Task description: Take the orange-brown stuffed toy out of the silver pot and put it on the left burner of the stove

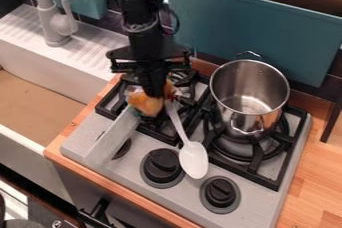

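Just below my pincer point(156, 95), whose opening and hold I could not tell, was an orange item point(143, 104), seemingly light, soft, best grasped mid-body.

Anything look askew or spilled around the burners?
Yes: the white spoon lies slanted from the left grate toward the front knobs, and a pale flat piece partly covers the leftmost knob. Both look odd over the controls. I see no spill.

A shiny steel pot point(250, 94) with loop handles sits on the grey toy stove point(187, 193), right of centre. Behind it stands a teal plastic bin point(254, 34). A grey faucet point(51, 22) rises beside the white sink point(41, 67), upper left.
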Tool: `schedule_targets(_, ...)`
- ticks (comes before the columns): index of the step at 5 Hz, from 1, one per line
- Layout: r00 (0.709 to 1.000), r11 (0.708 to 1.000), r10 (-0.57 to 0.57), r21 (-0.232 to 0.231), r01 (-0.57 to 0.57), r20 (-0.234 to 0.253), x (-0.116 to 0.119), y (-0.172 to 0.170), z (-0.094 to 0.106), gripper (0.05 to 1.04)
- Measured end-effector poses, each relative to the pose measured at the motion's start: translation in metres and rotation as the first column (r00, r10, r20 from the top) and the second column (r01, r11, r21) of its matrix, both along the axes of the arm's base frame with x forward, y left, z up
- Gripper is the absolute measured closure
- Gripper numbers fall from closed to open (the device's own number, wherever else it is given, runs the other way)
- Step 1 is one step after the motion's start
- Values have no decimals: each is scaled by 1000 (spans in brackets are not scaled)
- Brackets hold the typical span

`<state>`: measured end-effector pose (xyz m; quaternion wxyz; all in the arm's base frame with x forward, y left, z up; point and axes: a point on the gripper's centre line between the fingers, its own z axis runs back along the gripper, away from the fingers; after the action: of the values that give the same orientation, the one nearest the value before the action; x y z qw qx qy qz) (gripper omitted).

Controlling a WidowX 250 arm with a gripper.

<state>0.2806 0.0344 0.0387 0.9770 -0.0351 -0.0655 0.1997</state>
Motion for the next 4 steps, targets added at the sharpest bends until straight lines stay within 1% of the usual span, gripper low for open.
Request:
schedule_targets(1, 1000, 1000, 7, 8, -7, 10, 2, -1, 0, 1011)
schedule_targets(2, 1000, 1000, 8, 12, -8, 8, 1, -4, -1, 865)
schedule_targets(3, 999, 999, 29, -13, -30, -23, 1, -4, 4, 617)
schedule_targets(4, 999, 999, 28, -24, -29, -40, 1, -3, 8, 314)
